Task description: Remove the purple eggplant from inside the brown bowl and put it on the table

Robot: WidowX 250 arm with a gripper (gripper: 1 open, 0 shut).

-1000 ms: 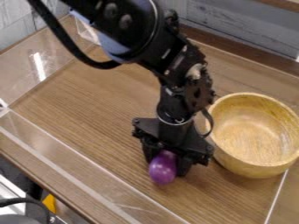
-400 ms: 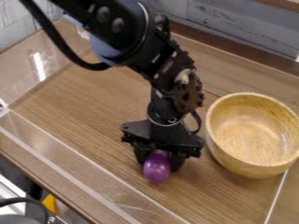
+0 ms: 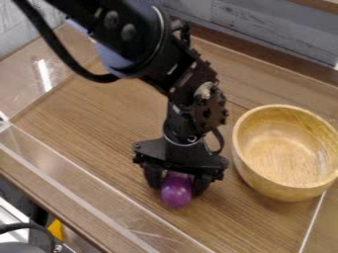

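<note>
Pointing straight down, the gripper (image 3: 177,178) straddles the purple eggplant (image 3: 176,193), its jaws spread wide and released. That eggplant lies on the worktop (image 3: 93,128), just left of the brown bowl (image 3: 287,151).

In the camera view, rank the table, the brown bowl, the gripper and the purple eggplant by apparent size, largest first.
1. table, fills most of the view.
2. brown bowl.
3. gripper, its open jaws spanning less than the bowl's width.
4. purple eggplant, smallest, partly hidden between the jaws.
</note>
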